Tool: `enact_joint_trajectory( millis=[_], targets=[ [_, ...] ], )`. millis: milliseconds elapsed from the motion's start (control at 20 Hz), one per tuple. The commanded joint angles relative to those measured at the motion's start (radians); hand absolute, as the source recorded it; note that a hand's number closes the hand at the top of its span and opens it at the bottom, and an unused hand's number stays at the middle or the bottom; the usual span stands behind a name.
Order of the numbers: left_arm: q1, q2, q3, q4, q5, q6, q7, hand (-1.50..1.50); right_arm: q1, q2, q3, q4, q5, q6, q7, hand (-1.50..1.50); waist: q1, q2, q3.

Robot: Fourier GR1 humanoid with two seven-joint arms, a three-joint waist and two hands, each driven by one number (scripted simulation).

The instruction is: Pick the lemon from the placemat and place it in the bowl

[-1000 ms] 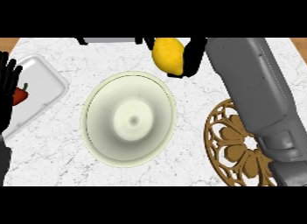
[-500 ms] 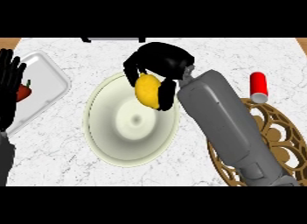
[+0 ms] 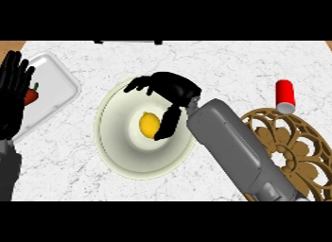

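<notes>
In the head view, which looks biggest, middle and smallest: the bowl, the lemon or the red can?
1. The pale round bowl looks biggest by far.
2. The red cylindrical can.
3. The yellow lemon, only slightly smaller than the can, so that is close.

The bowl (image 3: 144,130) sits near the middle of the table (image 3: 224,66), with the lemon (image 3: 149,125) lying in it. The right hand (image 3: 170,90) hangs over the bowl's far right part (its thumb reaching down beside the lemon). Right of the bowl lies the placemat (image 3: 297,151), and behind that a can (image 3: 285,96). At the far left sits a tray (image 3: 53,87), the left hand (image 3: 8,101) over it.
</notes>
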Motion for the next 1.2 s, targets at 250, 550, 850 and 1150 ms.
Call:
enact_joint_trajectory(
  millis=[250, 550, 850, 1150],
  targets=[
    [-0.017, -0.015, -0.009, -0.014, -0.013, 0.017, 0.009, 0.00, -0.063, 0.001, -0.131, 0.101, -0.230, -0.256, -0.114, -1.50, 0.004, 0.003, 0.001],
    [-0.063, -0.015, -0.007, 0.055, -0.020, 0.015, 0.004, 0.00, -0.117, -0.056, -0.303, 0.228, -0.258, -0.258, -0.154, -1.50, -0.017, 0.004, 0.000],
    [0.016, -0.042, -0.030, -0.060, -0.009, 0.013, 0.035, 0.00, -0.169, -0.258, -0.456, 0.447, -0.342, -0.107, -0.309, -1.50, 0.014, 0.011, 0.001],
    [-0.014, 0.002, 0.012, 0.015, 0.001, -0.029, -0.032, 0.00, -0.207, -0.371, -0.507, 0.630, -0.344, -0.002, -0.468, -1.50, 0.033, 0.024, 0.002]
  ],
)
